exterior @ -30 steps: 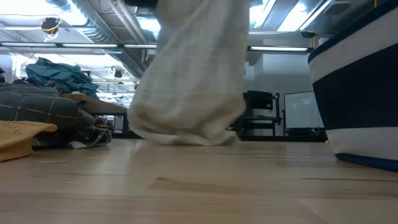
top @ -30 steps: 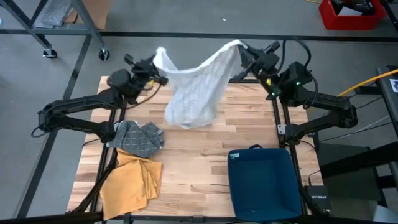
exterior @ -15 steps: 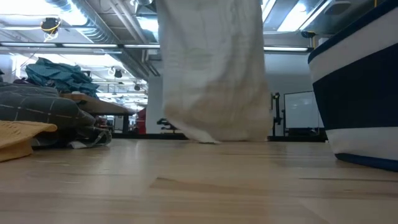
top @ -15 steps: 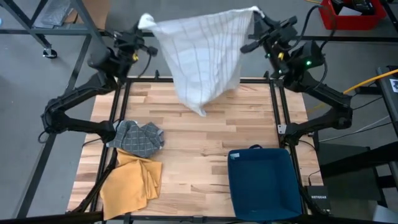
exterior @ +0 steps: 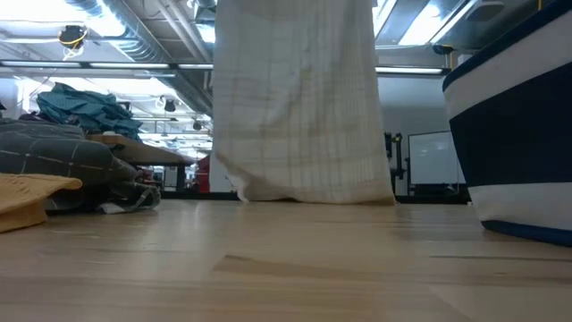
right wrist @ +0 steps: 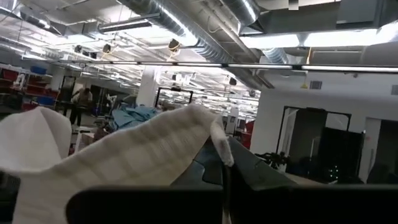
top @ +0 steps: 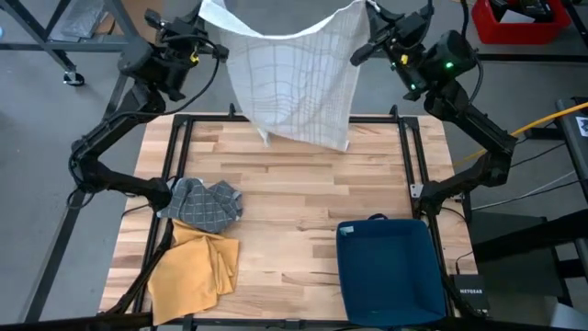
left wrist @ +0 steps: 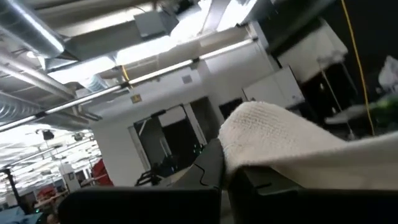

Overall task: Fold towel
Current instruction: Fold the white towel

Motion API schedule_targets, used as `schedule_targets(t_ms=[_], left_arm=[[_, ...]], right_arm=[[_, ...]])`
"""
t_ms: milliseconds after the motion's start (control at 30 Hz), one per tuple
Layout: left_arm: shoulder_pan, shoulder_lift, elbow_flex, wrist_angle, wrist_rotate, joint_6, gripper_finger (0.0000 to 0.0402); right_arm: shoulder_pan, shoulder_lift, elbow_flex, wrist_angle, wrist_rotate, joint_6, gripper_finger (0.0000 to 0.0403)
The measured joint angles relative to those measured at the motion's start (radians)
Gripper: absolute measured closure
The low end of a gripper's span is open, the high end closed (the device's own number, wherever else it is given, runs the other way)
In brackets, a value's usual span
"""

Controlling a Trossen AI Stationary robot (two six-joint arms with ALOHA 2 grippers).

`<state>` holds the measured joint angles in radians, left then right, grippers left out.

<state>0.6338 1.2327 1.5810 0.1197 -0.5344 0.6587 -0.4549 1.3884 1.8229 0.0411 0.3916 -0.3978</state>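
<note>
Bin (top: 386,271), towel (top: 292,78) held aloft

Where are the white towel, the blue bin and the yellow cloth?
white towel (top: 294,87), high view, middle of the hanging sheet
blue bin (top: 390,308), high view, inside floor
yellow cloth (top: 195,269), high view, centre of the cloth

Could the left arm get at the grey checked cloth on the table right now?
Probably not as things stand: the left pincer is shut on a corner of the white towel, held up with the right pincer. The grey checked cloth itself lies uncovered.
</note>
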Motion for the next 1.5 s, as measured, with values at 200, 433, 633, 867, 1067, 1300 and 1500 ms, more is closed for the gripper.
schedule_targets(t_ms=[200, 433, 633, 867, 1067, 1300, 1500], left_arm=[[0.002, 0.000, 0.084, -0.004, 0.016, 0.006, 0.0402], [0.002, 0.002, 0.210, -0.014, 0.028, -0.004, 0.0402], [-0.007, 0.002, 0.232, -0.193, 0.023, 0.036, 0.0401], [-0.026, 0.003, 0.232, -0.430, 0.077, 0.053, 0.0401], [0.001, 0.042, 0.232, -0.330, 0.067, 0.123, 0.0401], [0.038, 0.087, 0.232, -0.313, 0.067, 0.127, 0.0401], [0.038, 0.090, 0.230, -0.245, 0.059, 0.203, 0.0401]], right_arm=[[-0.024, -0.002, 0.035, 0.029, -0.023, 0.000, 0.0402], [-0.037, 0.004, 0.109, 0.026, -0.069, 0.002, 0.0402], [-0.036, 0.004, 0.146, -0.042, -0.001, -0.086, 0.0402], [-0.037, -0.003, 0.148, -0.093, 0.103, -0.132, 0.0402], [-0.040, 0.011, 0.149, -0.095, 0.100, -0.138, 0.0402], [-0.102, 0.035, 0.149, -0.160, 0.103, -0.131, 0.0402], [-0.141, 0.038, 0.147, -0.214, 0.100, -0.126, 0.0402]])
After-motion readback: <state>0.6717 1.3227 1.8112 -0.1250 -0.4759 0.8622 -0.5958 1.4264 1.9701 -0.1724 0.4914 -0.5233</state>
